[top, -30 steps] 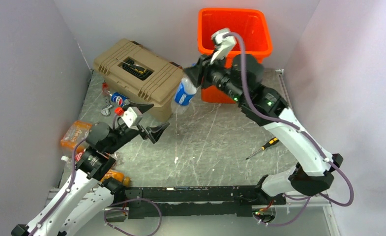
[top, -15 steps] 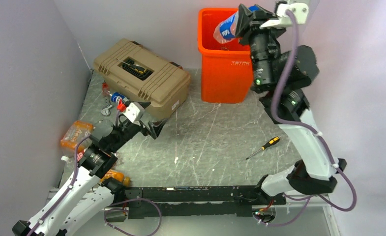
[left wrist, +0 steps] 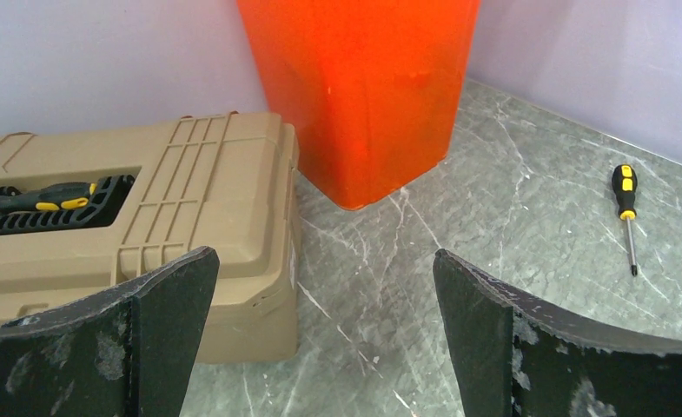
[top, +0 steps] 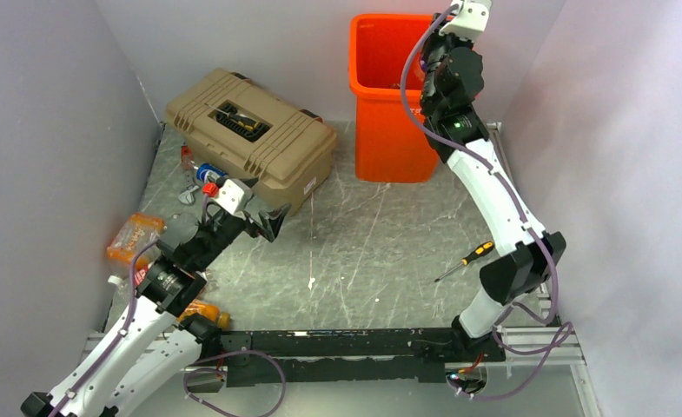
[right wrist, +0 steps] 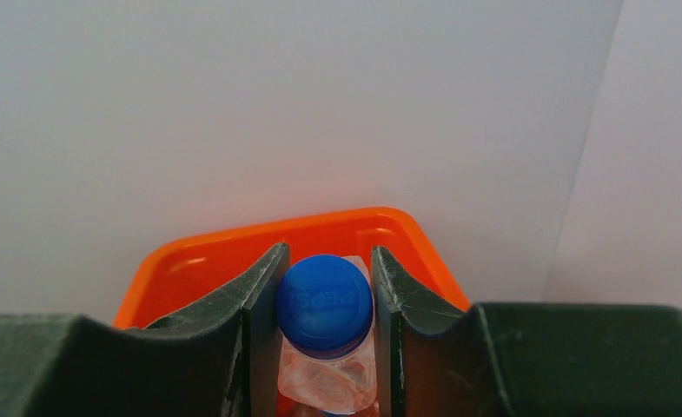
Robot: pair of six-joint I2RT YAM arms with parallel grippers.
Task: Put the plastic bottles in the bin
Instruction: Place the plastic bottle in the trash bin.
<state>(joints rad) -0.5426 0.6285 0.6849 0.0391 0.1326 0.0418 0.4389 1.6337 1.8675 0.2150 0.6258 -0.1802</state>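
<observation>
Plastic bottle with a blue cap sits pinched between the fingers of the right gripper. The jaws are pressed in against the cap on either side, and the clear, crumpled body hangs below them. It is held right over the mouth of the bin, whose orange rim curves behind and beneath it, so the bottle is above the opening and not yet lying inside. Seen from overhead, the right arm stretches up tall and leans over the bin, which stands at the back of the table close to the rear wall; from that side the arm hides both the gripper and the bottle. The left gripper hovers well above the table, just in front of the tan toolbox, with its jaws spread wide and nothing between them. Its own camera looks past the two dark fingers at the toolbox's side and the bin's wall. A yellow-and-black tool lies in the recess of the toolbox lid. A second bottle with a blue label lies on the table just beside the toolbox's left end. An orange item rests near the left wall; I can't make out what it is. A screwdriver lies on the open table, well apart from the bin.
</observation>
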